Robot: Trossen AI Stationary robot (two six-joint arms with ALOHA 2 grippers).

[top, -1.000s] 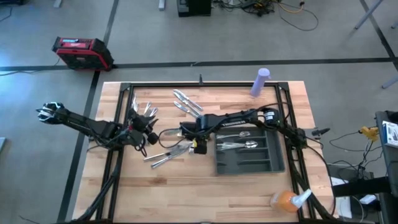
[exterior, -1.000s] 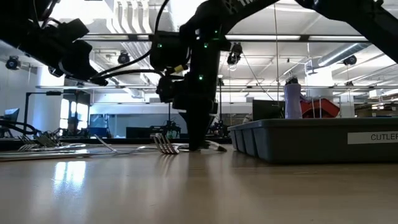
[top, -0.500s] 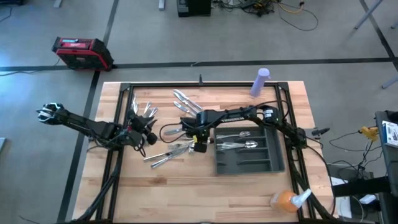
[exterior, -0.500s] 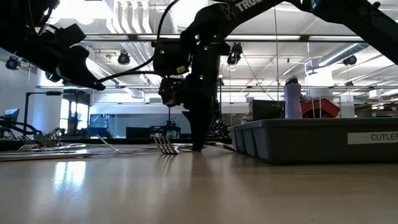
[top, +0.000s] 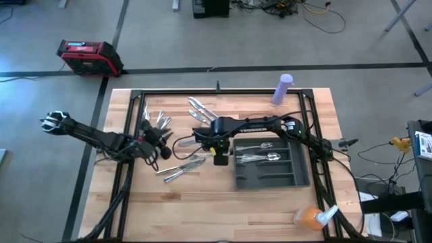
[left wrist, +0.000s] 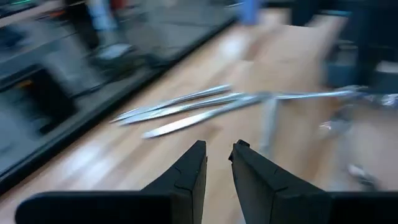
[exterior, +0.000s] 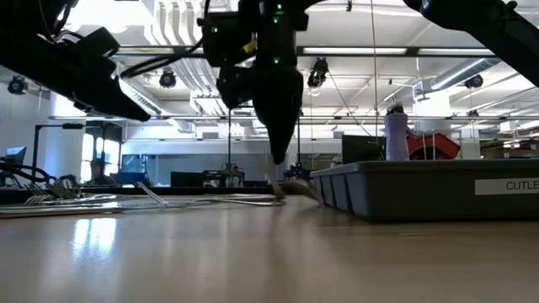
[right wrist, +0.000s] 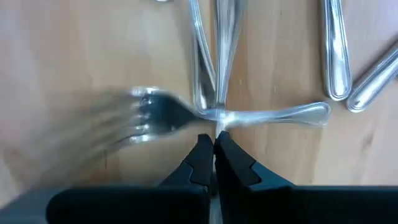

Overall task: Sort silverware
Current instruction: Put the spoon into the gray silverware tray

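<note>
Silverware lies in loose groups on the wooden table: knives (top: 202, 108) at the far middle, pieces (top: 155, 120) at the far left, and a pile (top: 181, 167) left of the dark grey tray (top: 270, 177). My right gripper (top: 219, 155) hangs above that pile, shut on another piece, with a fork (right wrist: 249, 116) lying across it. In the low view it (exterior: 278, 160) is a little above the table. My left gripper (left wrist: 217, 149) hovers left of the pile, slightly open and holding nothing; in the high view it (top: 162, 140) is near the table's left rail. The fork's neck (right wrist: 216, 116), between head and handle, lies just beyond the very tips of my right gripper's two fingers, not between them. The fingers point down from above. The fork's head (right wrist: 146, 112) is blurred. I cannot tell whether the handle end (right wrist: 314, 113) touches the table.
The tray holds several pieces (top: 260, 152) in its far compartments. A purple bottle (top: 282, 89) stands at the far right, an orange spray bottle (top: 310, 216) at the near right corner. Bare wood lies along the near edge (top: 202, 209).
My right gripper has risen from the table, staying over the pile. The fork whose tines lay on the wood has left that spot and come up with it; it shows blurred, low over the table near the tray.
</note>
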